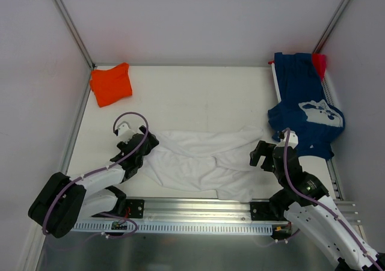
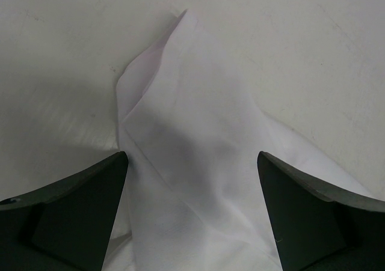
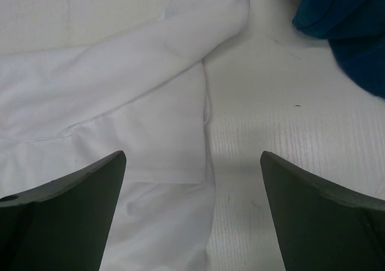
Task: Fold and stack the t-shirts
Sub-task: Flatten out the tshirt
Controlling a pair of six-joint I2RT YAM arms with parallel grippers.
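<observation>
A white t-shirt (image 1: 201, 160) lies crumpled across the near middle of the table. My left gripper (image 1: 143, 152) hovers open over its left end; the left wrist view shows a pointed fold of the white t-shirt (image 2: 192, 151) between the spread fingers (image 2: 72, 211). My right gripper (image 1: 260, 155) stands open at the shirt's right edge, where the white t-shirt's sleeve (image 3: 150, 103) lies partly between its fingers (image 3: 325, 211). A folded orange t-shirt (image 1: 111, 83) rests at the back left. The navy blue t-shirt (image 1: 305, 106) with white print is heaped at the right, a red one (image 1: 320, 62) peeking behind it.
White walls with metal posts (image 1: 71, 24) enclose the table. A rail with cable ducting (image 1: 198, 214) runs along the near edge between the arm bases. Bare tabletop (image 1: 198, 97) lies between the orange and navy shirts. A navy blue corner (image 3: 349, 24) shows in the right wrist view.
</observation>
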